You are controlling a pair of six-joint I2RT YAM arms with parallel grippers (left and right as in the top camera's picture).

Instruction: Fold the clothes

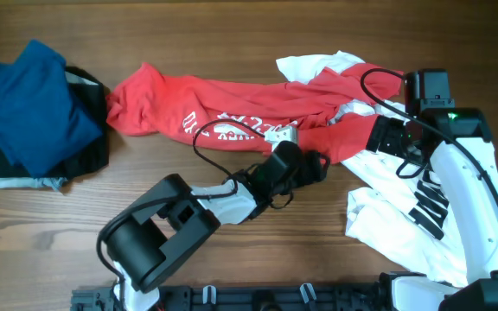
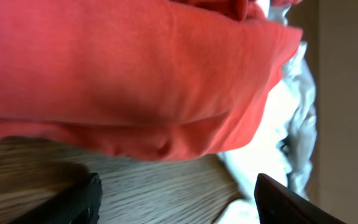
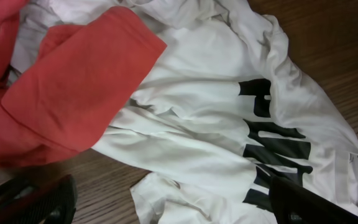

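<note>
Both of your grippers are spread wide at the right end of the red shirt [image 1: 232, 104], and neither has hold of anything.

The red shirt lies bunched in a long strip across the far side of the table [image 1: 318, 259], its white lettering facing up near the middle. Your left gripper [image 2: 178, 183] sits low over the wood at the shirt's near edge. Its fingers [image 2: 86, 199] are set well apart, and the red hem hangs just ahead of them, not between them. Your right gripper [image 3: 173, 186] hovers with its fingers even wider apart over a crumpled white shirt [image 3: 216, 106] with black lettering. A red sleeve overlaps that shirt's upper left part. A separate pile of blue and dark clothes [image 1: 28, 104] sits at the table's left end, well apart from both arms.
</note>
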